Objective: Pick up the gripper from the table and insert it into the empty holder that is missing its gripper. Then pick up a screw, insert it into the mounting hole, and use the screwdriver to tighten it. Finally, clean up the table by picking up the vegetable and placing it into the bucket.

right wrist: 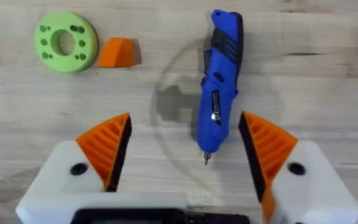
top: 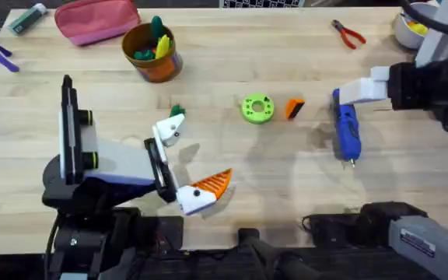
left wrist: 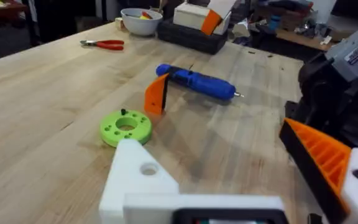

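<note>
1. My left gripper [top: 181, 163] hangs open above the table; its far finger is the bare white holder [left wrist: 143, 177].
2. My right gripper [right wrist: 185, 146] hangs open over the screwdriver [right wrist: 219, 84], whose long axis runs toward me, tip nearest.
3. Insertion hasn't begun, I judge: the loose gripper [top: 295, 108] sits beside the green disc [top: 257, 108]. I'd grasp it next.

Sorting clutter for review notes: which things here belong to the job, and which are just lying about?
Job:
gripper
holder
screwdriver
vegetable
bucket

Lying about:
green disc
red pliers
pink pouch
white bowl
</note>
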You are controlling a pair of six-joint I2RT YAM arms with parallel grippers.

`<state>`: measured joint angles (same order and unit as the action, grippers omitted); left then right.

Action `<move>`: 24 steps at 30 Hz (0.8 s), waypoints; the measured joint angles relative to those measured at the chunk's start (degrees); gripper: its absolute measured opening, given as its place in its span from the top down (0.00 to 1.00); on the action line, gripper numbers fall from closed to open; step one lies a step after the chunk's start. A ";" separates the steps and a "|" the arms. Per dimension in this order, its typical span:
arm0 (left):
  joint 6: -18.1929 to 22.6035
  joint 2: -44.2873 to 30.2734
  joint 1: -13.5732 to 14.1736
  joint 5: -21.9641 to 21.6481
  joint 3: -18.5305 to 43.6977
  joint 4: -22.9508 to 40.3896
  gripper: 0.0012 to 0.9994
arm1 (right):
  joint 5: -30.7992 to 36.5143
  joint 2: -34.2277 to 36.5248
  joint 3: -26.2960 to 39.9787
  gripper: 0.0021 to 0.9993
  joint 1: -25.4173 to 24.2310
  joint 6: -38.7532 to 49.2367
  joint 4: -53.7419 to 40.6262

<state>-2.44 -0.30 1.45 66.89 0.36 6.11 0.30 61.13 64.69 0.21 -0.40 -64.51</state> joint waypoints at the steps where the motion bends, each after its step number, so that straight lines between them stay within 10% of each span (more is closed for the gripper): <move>1: 0.57 -0.02 0.00 0.14 0.00 0.50 0.01 | 0.00 -0.01 0.00 0.01 0.00 0.00 0.00; 24: 3.95 -0.02 0.00 1.09 0.02 0.98 0.01 | 0.00 0.00 0.00 0.01 0.00 0.00 0.00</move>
<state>1.52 -0.31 1.45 67.99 0.38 7.09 0.30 61.13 64.69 0.21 -0.40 -64.51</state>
